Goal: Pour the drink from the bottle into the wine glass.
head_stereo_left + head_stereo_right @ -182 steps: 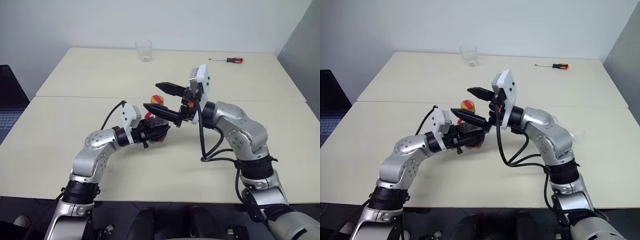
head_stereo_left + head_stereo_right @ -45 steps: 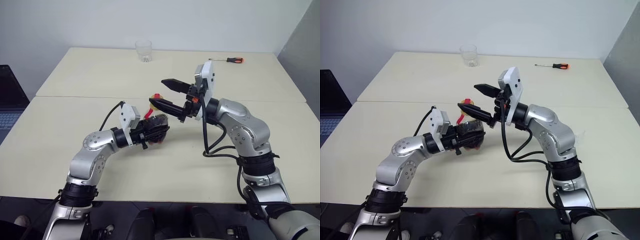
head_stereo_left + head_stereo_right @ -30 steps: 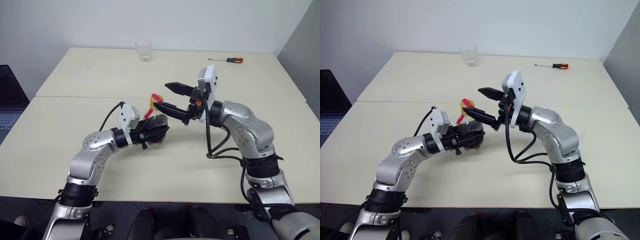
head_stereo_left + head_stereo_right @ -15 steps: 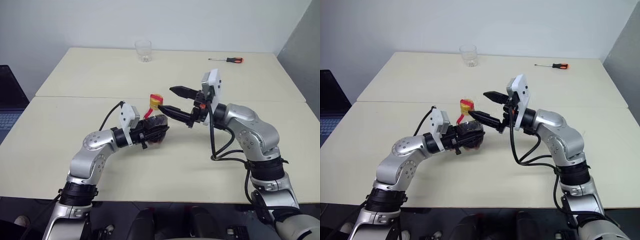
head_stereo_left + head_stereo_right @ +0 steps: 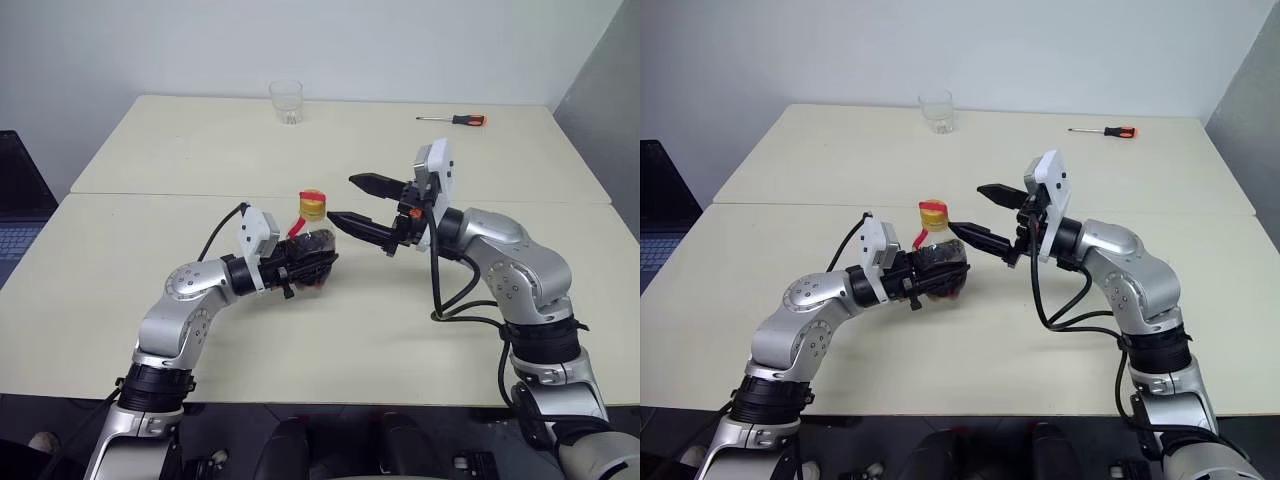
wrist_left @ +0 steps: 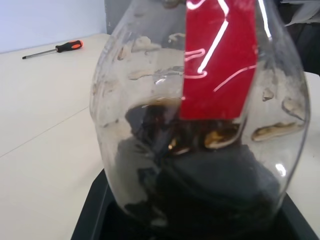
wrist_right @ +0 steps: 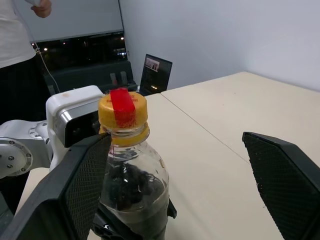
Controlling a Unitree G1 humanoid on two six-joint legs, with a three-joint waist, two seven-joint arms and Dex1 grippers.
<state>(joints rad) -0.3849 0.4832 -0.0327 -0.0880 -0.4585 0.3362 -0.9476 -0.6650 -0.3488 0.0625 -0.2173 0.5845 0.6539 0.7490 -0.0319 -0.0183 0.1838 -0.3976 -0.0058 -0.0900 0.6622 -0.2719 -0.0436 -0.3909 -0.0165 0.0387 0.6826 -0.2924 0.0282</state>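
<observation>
Bottle (image 5: 311, 243) stands upright near the middle of the pale bench (image 5: 150, 160) in the left eye view, clamped around its body by the left claw (image 5: 312, 262), with its yellow cap (image 5: 313, 204) and red strip on top. The right claw (image 5: 358, 203) hangs just beside the cap, its two black fingers spread wide apart and holding nothing. A short clear tumbler (image 5: 286, 102) stands at the far edge, and a screwdriver (image 5: 452, 120) lies well apart to the right.

From the left wrist, the bottle's clear wall carries a red label (image 6: 220, 60), and dark drink (image 6: 200, 185) fills the lower part.

From the right wrist, the capped bottle sits between the spread fingers (image 7: 75, 185), with a person (image 7: 15, 35) standing in the background.
</observation>
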